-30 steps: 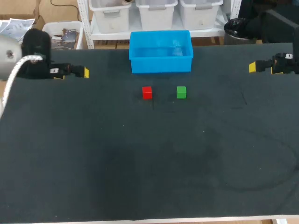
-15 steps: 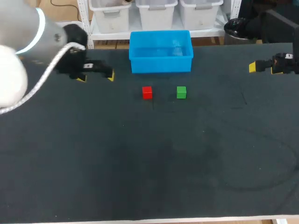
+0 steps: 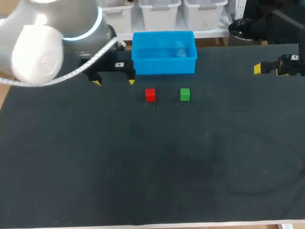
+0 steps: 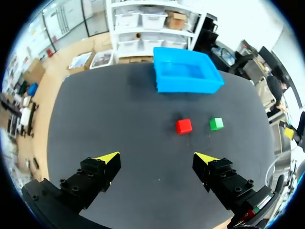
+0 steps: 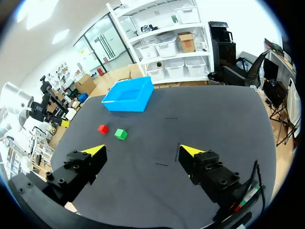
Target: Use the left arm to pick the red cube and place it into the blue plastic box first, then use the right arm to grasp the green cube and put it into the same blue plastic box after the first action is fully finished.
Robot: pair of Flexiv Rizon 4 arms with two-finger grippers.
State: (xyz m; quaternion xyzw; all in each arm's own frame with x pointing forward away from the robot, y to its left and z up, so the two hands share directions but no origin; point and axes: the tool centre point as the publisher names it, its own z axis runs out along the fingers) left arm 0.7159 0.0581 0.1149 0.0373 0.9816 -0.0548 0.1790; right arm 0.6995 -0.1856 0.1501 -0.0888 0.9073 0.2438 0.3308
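The small red cube (image 3: 150, 94) looks rigid, light and flat-sided, so a pinch across two opposite faces near its middle should hold; it sits on the dark table (image 3: 143, 167), near the small green cube (image 3: 185, 94) and in front of the blue plastic box (image 3: 164, 66); the left gripper (image 3: 114, 82) hovers apart from it on the left arm's side, fingers spread wide and empty; in the left wrist view the cube lies ahead of the fingers; the right gripper (image 5: 143, 150) hangs well apart, also wide open.
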